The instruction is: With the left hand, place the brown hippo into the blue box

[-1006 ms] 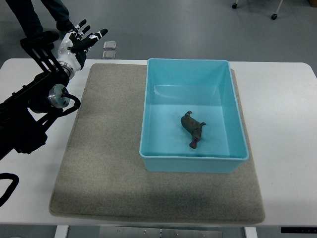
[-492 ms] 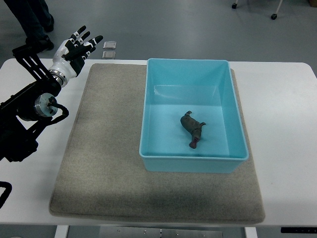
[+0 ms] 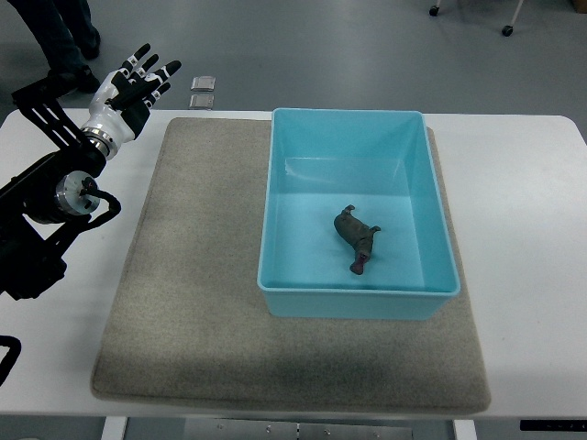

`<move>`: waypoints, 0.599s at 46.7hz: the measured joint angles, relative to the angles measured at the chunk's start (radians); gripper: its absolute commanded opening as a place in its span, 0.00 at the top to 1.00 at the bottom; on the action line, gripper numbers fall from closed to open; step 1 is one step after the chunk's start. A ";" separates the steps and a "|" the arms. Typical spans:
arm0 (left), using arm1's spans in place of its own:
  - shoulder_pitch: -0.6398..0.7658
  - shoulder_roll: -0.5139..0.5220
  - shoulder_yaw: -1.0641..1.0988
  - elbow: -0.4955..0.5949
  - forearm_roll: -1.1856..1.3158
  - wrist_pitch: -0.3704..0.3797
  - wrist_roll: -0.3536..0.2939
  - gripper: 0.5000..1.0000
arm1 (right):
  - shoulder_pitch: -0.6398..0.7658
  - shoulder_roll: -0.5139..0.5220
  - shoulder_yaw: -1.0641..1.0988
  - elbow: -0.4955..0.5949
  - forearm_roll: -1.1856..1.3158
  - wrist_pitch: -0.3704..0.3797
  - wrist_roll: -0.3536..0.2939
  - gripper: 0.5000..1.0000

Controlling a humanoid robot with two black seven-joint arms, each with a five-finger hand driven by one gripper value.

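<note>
The brown hippo (image 3: 357, 238) lies inside the blue box (image 3: 359, 300) at frame centre, so the placing looks done. The left hand (image 3: 128, 87) hovers upper left, fingers spread, holding nothing.

Left hand (image 3: 133, 81): white palm w/ black fingers (image 3: 139, 57), white bands near the tips, silver cuff at the wrist. Left arm (image 3: 41, 211): black, boxy open-frame links w/ a round silver joint cap and a black cable looping beside it; another black cable loop shows at the bottom-left corner. Person (image 3: 57, 32) at top left: dark trousers, dark shoes, only legs in view.
</note>
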 measured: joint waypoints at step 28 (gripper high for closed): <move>0.006 -0.009 -0.064 0.058 -0.002 -0.058 -0.010 0.01 | 0.000 0.000 0.000 0.000 0.000 0.000 0.000 0.13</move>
